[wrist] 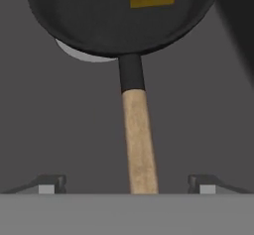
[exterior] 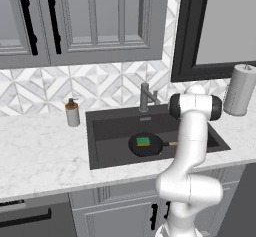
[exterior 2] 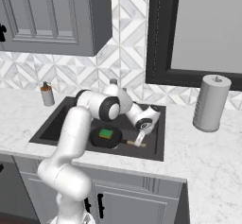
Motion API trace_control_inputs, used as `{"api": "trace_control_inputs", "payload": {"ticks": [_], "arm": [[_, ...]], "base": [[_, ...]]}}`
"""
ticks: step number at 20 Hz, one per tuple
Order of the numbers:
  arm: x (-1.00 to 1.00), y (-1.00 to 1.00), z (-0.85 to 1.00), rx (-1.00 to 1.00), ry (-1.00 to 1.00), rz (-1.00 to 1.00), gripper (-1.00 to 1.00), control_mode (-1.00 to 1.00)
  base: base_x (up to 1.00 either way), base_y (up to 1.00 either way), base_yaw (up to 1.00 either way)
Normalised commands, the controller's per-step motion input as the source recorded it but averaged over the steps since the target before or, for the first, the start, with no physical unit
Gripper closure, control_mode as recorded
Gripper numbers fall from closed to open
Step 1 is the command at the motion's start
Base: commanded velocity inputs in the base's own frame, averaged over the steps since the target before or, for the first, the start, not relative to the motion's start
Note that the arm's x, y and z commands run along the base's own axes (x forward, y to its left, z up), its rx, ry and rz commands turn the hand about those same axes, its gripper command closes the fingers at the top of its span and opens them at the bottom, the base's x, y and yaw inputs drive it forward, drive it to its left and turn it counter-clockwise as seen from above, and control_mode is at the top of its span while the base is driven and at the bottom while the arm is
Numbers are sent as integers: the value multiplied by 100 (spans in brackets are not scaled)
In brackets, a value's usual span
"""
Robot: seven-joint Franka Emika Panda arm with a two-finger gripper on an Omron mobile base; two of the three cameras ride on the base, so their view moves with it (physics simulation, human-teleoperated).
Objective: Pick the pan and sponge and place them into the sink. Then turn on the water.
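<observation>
The black pan (exterior: pixel 152 148) lies in the dark sink (exterior: pixel 112 131), over the round drain (wrist: pixel 82 54). The green and yellow sponge (exterior: pixel 143 141) rests inside the pan (wrist: pixel 94 16), toward its far side. Its wooden handle (wrist: pixel 140 140) points at the hand and runs between the two fingertips (wrist: pixel 49 183) without touching them. My gripper (exterior 2: pixel 140 140) hangs low in the sink over the handle's end (exterior 2: pixel 132 143), open and holding nothing. The grey faucet (exterior: pixel 146 97) stands behind the basin, and the water is out of view.
A soap bottle (exterior: pixel 72 112) stands on the marble counter left of the sink. A paper towel roll (exterior 2: pixel 210 103) stands on the right. Wall cabinets (exterior: pixel 75 21) hang above, and a dark-framed window (exterior 2: pixel 198 29) is behind the sink's right side.
</observation>
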Motion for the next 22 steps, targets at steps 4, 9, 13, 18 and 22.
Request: {"api": "trace_control_inputs", "payload": {"ticks": [4, 9, 13, 18, 22], "arm": [[-56, 0, 80, 2, -7, 0, -100, -100], [-46, 1, 78, 14, -22, 0, -100, -100], [-3, 5, 75, 13, -11, -1, -100, -100], [-1, 1, 71, 15, -1, -4, -100, -100], [0, 1, 7, 25, -12, -1, -100, -100]], "base": [[0, 0, 0], [0, 0, 0], [0, 0, 0], [0, 0, 0], [0, 0, 0]]}}
